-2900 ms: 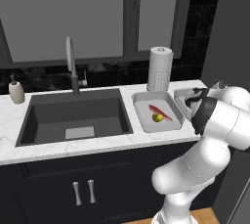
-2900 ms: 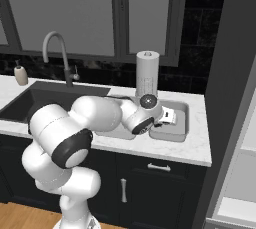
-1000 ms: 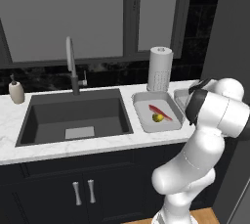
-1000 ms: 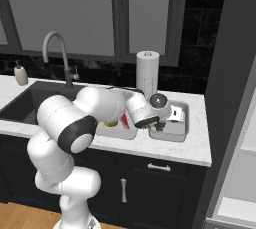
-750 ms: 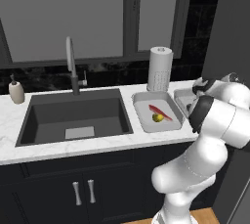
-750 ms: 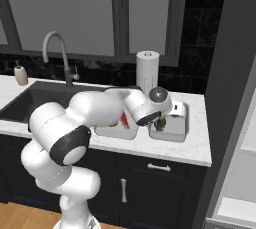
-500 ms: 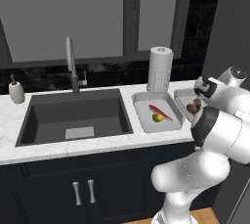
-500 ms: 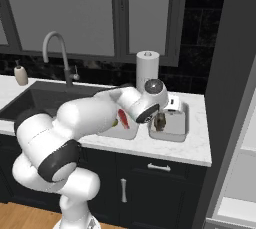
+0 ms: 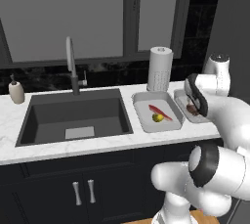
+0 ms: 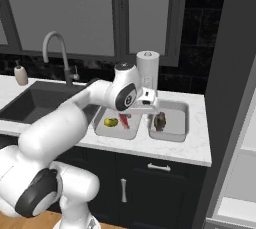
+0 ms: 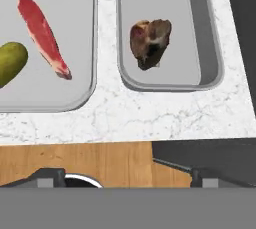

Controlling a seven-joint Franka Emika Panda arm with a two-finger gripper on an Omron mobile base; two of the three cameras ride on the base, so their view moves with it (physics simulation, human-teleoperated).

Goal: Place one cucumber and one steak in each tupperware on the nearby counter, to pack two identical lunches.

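Grey, shallow and round-cornered, the two plastic tupperware trays sit side by side on the white marble-look surface [image 11: 150, 115], to the right of the dark sink basin [image 9: 75, 118]. In the hand view, the left tray [image 11: 85, 95] at the left edge holds a slim red-pink slab of steak [image 11: 42, 35] and, just beside it, a stubby yellow-green cucumber [image 11: 10, 63]; that lunch looks complete. The right tray [image 11: 210, 38], in the upper middle of that view, holds only a darker brown-red chunk of steak [image 11: 150, 42], lying near the tray's left half. So, by my reading, three of the four pieces are placed and the second cucumber is still needed for the right tray; I cannot find it in these pictures.

In the right base view the same pairing shows at centre frame: cucumber [image 10: 110, 121] and red slab [image 10: 124, 120] in the left tray, the dark chunk [image 10: 159, 121] in the right tray [image 10: 177, 128].

White with dark joints, the arm rises from the lower left of that view and bends over the trays, its claw [image 10: 150, 107] above the strip of surface between them, clear of the food. The jaws stand wide apart and hold nothing. In the left base view the arm's upper links cover most of the right tray [image 9: 181, 101] at the right of the frame.
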